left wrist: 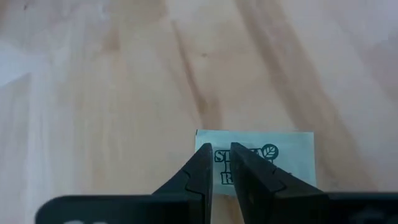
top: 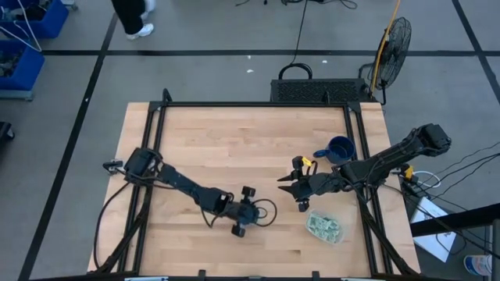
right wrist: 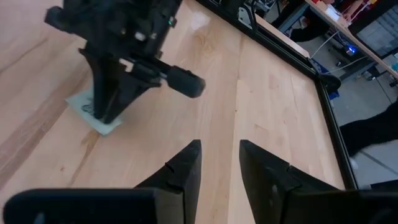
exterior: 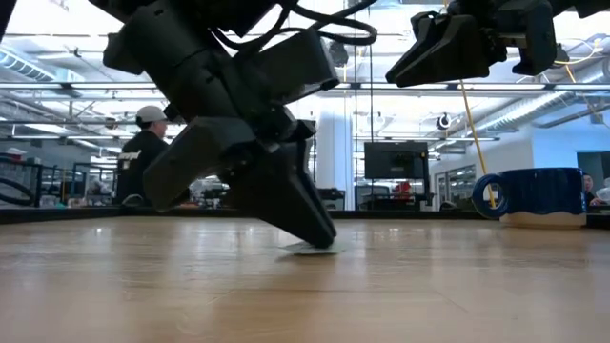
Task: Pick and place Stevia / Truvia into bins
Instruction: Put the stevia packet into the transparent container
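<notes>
The left tool (left wrist: pixel 221 171) is pressed down onto the surface (top: pixel 234 148), its two dark fingers (left wrist: pixel 200 168) drawn almost together with only a thin slit between them, their tips resting on a single pale green and white sachet (left wrist: pixel 280 155). That sachet lies flat on the wood, its printed face up, the leaf mark just beside the finger on that side. From table height the same tool (exterior: pixel 319 233) leans in at a slant, its tip touching the thin packet (exterior: pixel 310 250); whether it is truly pinched or only pushed on, I cannot tell. From overhead the left tool (top: pixel 248 211) sits toward the near middle of the surface.

The right tool (top: pixel 291 187) hangs above the surface a little to the right of it, fingers (right wrist: pixel 186 168) held slightly apart and gripping nothing, pointed toward the left arm's work.

Just beyond the right tool, near the right front corner, stands the clear bin (top: pixel 324 226), with a heap of green-white sachets already lying inside. A dark blue mug (top: pixel 338 148) stands further back along the right side, well apart from the bin.

A person in a cap (exterior: pixel 143 143) stands in the room behind.
</notes>
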Robot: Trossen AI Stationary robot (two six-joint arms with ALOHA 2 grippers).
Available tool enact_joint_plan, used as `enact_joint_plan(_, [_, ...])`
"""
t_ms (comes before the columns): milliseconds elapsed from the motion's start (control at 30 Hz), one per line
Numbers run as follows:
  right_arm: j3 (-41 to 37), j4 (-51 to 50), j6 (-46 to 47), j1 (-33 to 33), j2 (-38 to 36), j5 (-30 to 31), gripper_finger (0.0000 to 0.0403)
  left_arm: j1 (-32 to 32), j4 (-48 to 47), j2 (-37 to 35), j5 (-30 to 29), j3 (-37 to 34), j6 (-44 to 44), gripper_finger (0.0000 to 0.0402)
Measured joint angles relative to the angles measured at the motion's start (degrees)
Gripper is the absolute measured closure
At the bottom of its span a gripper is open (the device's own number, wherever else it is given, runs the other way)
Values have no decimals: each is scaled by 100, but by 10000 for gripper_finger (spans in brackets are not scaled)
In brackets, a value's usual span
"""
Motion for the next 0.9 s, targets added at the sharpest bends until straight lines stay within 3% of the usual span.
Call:
enact_joint_plan(233, [-2, -8, 0, 0, 2, 0, 298, 49, -114, -139, -71, -16, 95, 330])
enact_joint_plan(633, [-4, -4, 293, 0, 2, -2, 298, 152, -218, -159, 116, 8, 130, 227])
enact_joint_plan(767, [-4, -4, 459, 0, 2, -2, 298, 279, -374, -90, 569, 25, -171, 236])
enact_joint_plan(900, [-4, 1, 455, 0, 2, -2, 298, 300, -394, -39, 617, 31, 5, 279])
